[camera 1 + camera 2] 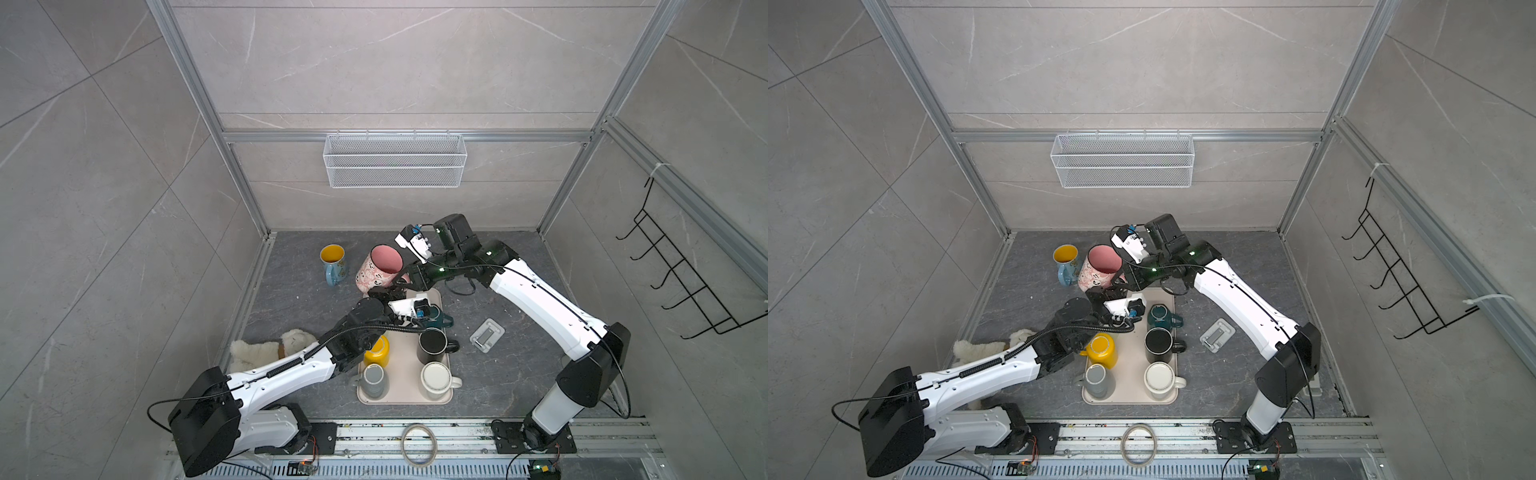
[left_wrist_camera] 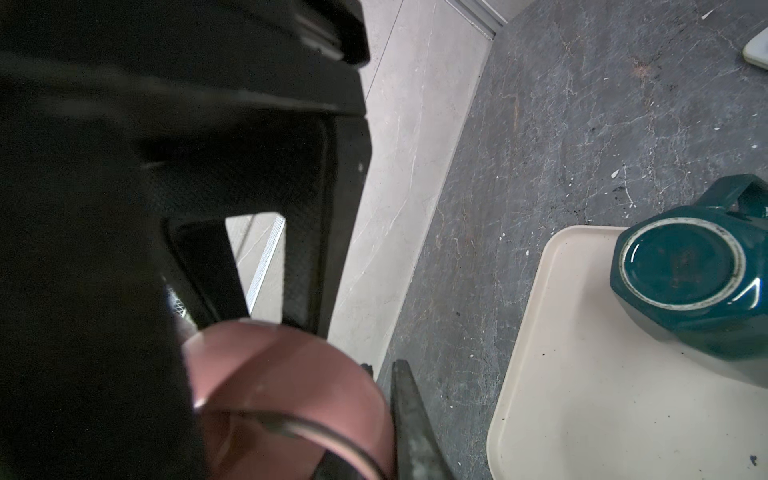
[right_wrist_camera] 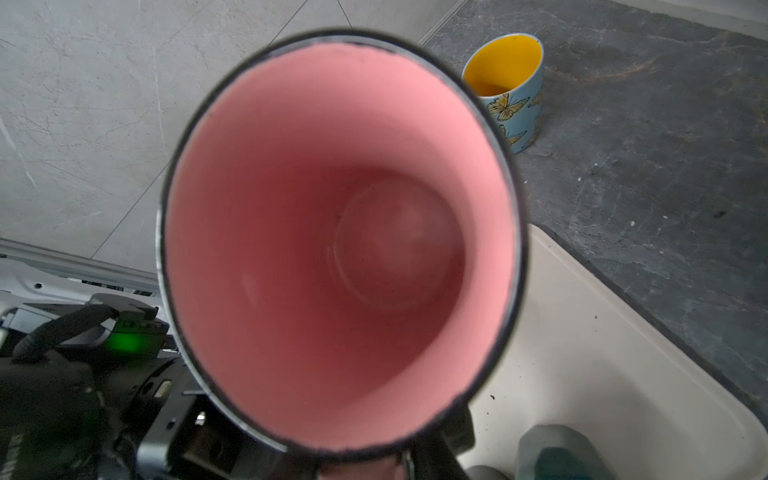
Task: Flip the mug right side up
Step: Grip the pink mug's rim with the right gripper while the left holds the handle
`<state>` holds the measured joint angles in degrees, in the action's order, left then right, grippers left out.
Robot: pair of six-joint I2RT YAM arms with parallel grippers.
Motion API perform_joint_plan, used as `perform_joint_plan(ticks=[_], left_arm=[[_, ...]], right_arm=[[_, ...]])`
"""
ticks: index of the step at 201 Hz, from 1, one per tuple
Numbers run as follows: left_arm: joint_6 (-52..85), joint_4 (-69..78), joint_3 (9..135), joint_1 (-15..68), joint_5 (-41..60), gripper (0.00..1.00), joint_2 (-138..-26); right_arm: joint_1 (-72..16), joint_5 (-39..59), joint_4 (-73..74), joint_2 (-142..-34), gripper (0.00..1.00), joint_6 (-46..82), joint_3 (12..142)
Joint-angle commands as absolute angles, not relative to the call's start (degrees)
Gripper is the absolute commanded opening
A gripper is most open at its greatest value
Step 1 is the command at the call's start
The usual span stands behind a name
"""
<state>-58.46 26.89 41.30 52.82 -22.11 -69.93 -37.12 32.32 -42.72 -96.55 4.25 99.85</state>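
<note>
pink mug (image 1: 380, 269) held up over the tray's (image 1: 405, 374) far left corner
left arm (image 1: 291, 370) stretches low over the tray, left gripper (image 1: 380, 294) pinched shut low on the mug; right arm (image 1: 540, 299) reaches in from the counter's (image 1: 498, 374) front edge, right gripper (image 1: 401, 281) at the handle side, can't tell if it grips. mug's mouth faces up, tilted.

1. A large black out-of-focus frame (image 2: 166, 145) fills much of the view; through its gap shows a strip of white wire mesh (image 2: 266, 257).
2. A glossy pink ceramic mug (image 2: 291, 386) shows only a curved part, touching the left gripper (image 2: 380, 369), whose dark finger (image 2: 409, 419) lies against it.
3. A dark teal faceted ceramic mug (image 2: 685, 274) stands upside down at the far edge of a cream plastic tray (image 2: 582, 395).
4. The tray lies on a dark grey marbled tabletop (image 2: 561, 124), which meets a pale grey far wall (image 2: 415, 145).
</note>
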Motion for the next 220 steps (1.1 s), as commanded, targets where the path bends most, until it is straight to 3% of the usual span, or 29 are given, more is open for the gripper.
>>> perform_joint_plan(ticks=[1,39,55,77,98,148,220], left_arm=[[-59.94,37.37,45.09,53.5,-21.78,0.0,-68.24],[-58.48,36.84,45.8,53.51,-23.72,0.0,-68.28],[-57.6,35.48,46.26,53.51,-24.59,0.17,-68.29],[-56.78,34.46,46.56,53.47,-25.6,0.26,-68.29],[-56.51,34.12,46.51,53.52,-26.66,0.42,-68.01],[-56.69,33.56,45.92,53.5,-29.72,0.52,-67.07],[-55.76,28.42,43.79,53.52,-32.92,0.58,-61.3]], right_arm=[[-36.91,32.03,-43.57,-97.82,0.0,5.45,100.97],[-36.92,31.51,-43.03,-97.34,0.0,5.84,100.25],[-36.92,31.01,-42.18,-96.81,0.0,6.3,99.44],[-36.98,29.58,-40.76,-96.0,0.0,7.08,98.3],[-36.92,27.24,-39.71,-95.13,0.0,7.78,97.47],[-36.92,21.48,-37.02,-93.53,0.0,10.47,95.97],[-36.85,13.75,-34.17,-96.14,0.0,13.89,99.35]])
